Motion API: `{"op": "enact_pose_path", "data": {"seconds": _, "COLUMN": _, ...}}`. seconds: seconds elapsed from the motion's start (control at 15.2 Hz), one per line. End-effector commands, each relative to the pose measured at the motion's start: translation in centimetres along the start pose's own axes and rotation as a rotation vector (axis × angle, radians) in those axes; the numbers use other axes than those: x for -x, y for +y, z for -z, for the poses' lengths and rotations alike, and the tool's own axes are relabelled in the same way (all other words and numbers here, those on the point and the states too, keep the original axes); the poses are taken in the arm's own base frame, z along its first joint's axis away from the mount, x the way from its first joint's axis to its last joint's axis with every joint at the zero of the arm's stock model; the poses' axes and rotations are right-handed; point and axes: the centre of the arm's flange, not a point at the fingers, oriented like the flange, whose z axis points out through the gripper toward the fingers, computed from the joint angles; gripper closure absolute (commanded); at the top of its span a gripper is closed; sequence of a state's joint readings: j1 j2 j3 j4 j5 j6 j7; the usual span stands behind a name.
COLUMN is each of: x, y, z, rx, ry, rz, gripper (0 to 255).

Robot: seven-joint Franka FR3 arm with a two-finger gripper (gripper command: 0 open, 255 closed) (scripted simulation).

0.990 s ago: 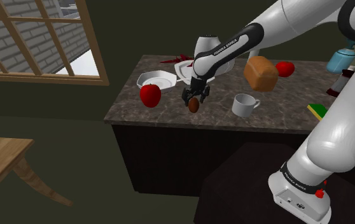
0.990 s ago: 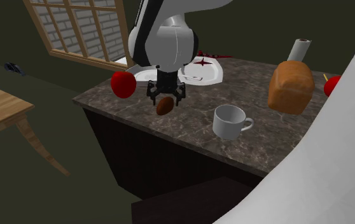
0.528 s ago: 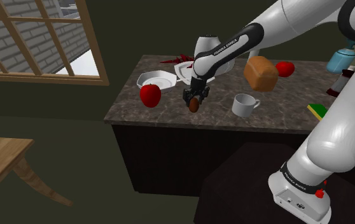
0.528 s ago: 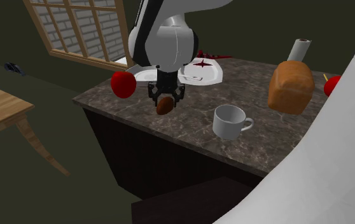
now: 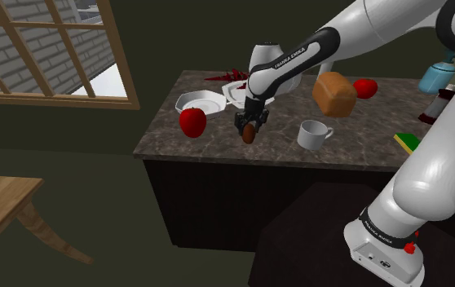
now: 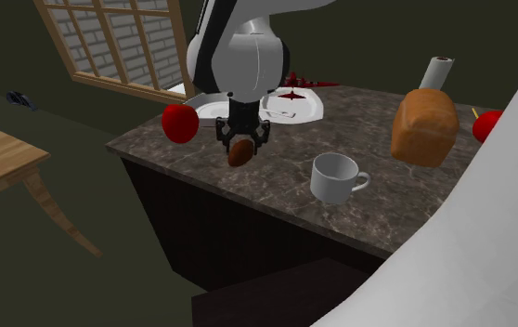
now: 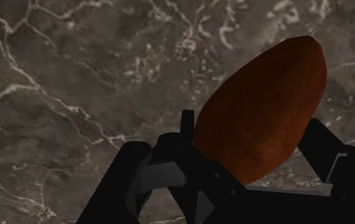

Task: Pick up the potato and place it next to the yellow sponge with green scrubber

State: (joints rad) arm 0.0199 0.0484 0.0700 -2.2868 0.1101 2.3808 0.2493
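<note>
Between the gripper's two black fingers sits the potato, a reddish-brown oval. It is clasped on both flanks, and its far end projects past the fingertips. Beyond it lies dark marble countertop with pale veining. Whether the potato's end touches the marble cannot be determined.

Landmark for all positions below: the white mug, standing upright near the front edge of the countertop.

Shoulder view findings:
- The gripper points down at the counter, to the left of the mug and near it, with the potato gripped at its tip.
- A red apple rests further left of the mug, past the gripper and apart from it.
- A white frying pan sits left of the mug and further back, just behind the apple.
- A brown loaf stands behind the mug, slightly to its right.
- A red round item lies behind and right of the mug, beside the loaf.
- The sponge, yellow with a green face, lies right of the mug. It is partly covered by the white arm and well apart from the potato, with the mug between the two.

Second exterior view findings:
- The gripper and potato hang to the left of the mug.
- The apple is further left again.
- The loaf stands right of the mug and behind it.
</note>
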Motion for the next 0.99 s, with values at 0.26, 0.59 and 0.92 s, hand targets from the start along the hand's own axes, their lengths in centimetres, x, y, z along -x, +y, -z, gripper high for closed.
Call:
{"op": "enact_pose_path", "data": {"seconds": 0.26, "x": 0.0, "y": -0.3, "z": 3.0, "rx": 0.000, "ry": 0.000, "rz": 0.000, "gripper": 255}}
{"op": "enact_pose_path", "data": {"seconds": 0.59, "x": -0.1, "y": -0.5, "z": 5.6, "rx": 0.000, "ry": 0.000, "rz": 0.000, "gripper": 255}}
{"op": "enact_pose_path", "data": {"seconds": 0.92, "x": -0.1, "y": -0.8, "z": 8.2, "rx": 0.000, "ry": 0.000, "rz": 0.000, "gripper": 255}}
